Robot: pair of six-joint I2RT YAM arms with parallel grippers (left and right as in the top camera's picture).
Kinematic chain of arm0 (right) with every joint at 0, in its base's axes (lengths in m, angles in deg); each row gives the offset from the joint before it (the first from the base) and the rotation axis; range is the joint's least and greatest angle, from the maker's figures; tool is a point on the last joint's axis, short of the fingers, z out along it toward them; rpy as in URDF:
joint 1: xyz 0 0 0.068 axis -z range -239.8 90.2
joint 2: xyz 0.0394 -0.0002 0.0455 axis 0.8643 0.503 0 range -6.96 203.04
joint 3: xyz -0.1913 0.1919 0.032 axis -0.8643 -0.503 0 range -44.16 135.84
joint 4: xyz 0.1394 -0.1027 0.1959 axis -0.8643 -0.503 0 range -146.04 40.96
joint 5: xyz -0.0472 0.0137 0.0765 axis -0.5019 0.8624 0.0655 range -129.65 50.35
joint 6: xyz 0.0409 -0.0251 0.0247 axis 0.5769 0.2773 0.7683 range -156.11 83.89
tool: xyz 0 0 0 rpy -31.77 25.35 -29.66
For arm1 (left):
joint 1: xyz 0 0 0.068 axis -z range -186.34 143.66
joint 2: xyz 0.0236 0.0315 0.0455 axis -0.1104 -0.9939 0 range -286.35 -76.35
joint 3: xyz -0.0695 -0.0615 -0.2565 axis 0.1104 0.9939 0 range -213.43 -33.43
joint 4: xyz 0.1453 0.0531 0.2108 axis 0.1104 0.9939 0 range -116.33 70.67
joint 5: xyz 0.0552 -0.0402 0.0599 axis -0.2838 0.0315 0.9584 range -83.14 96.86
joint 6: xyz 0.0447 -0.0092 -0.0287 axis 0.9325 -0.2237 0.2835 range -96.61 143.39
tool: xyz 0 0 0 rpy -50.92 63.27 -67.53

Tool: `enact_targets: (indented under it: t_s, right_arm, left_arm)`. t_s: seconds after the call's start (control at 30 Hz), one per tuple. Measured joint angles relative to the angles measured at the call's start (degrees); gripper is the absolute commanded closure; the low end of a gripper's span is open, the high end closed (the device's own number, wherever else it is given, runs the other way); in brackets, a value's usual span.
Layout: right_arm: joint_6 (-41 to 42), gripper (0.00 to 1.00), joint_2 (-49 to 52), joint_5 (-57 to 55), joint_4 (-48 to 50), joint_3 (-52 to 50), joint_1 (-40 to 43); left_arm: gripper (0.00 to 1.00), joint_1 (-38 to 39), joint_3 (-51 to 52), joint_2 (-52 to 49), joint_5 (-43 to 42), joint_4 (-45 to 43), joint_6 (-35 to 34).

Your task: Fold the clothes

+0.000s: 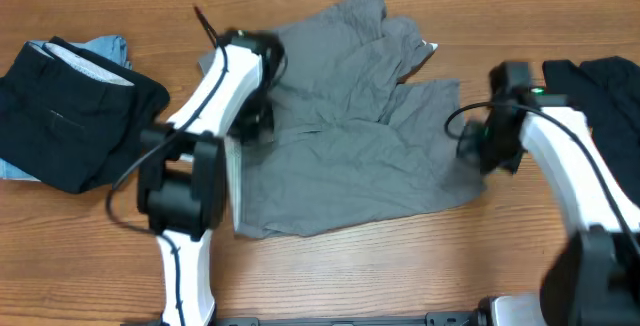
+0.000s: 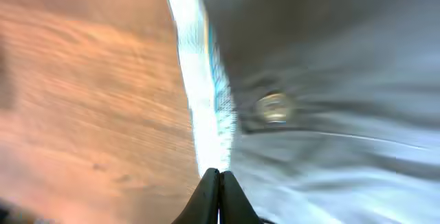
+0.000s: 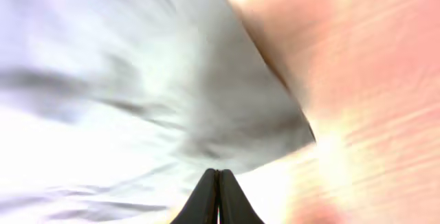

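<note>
Two-sidedly flanking grey garment (image 1: 350, 156) mid-frame, holding left gripper (image 2: 220, 174) and right gripper (image 3: 218, 173) each pressed together at its edges; possibly pinching too little cloth, risking slipping.

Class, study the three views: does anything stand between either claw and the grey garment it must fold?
Nothing visible does. The left claw, shut, sits at the left edge of the grey garment; the right claw, shut, at its right edge. The black clothes lie off to the side.
</note>
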Motion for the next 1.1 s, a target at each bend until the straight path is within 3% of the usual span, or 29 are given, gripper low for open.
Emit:
enact_targets:
  t_s: [0.1,0.27,0.37,0.53,0.7,0.9,1.1]
  right_arm:
    - [-3.9,0.96,-5.0,2.0,9.6,6.3,-0.4]
    - [-10.8,0.96,-3.5,9.1,27.9,7.6,-0.4]
    - [-13.9,0.96,3.8,11.6,46.0,7.7,-0.6]
    - [-18.8,0.96,15.8,13.7,62.9,7.8,-2.1]
    - [-21.4,0.96,27.0,14.6,71.7,7.6,-5.7]
    - [-24.3,0.96,29.7,14.8,77.4,7.6,-8.5]
    - [-27.0,0.96,32.5,13.8,76.5,7.6,-8.3]
  left_arm:
    - [0.96,0.8,-6.5,7.1,-0.5,-5.0,0.0]
    - [0.96,1.0,-9.1,12.7,-1.6,-13.6,0.0]
    - [0.96,1.0,-8.6,11.0,-4.4,-18.2,0.0]
    - [0.96,1.0,-7.8,7.1,-8.0,-24.3,0.0]
    - [0.96,1.0,-7.5,4.5,-9.0,-28.5,0.0]
    - [0.96,1.0,-7.5,1.0,-9.2,-32.0,0.0]
    - [0.96,1.0,-7.5,-6.4,-9.3,-34.0,0.0]
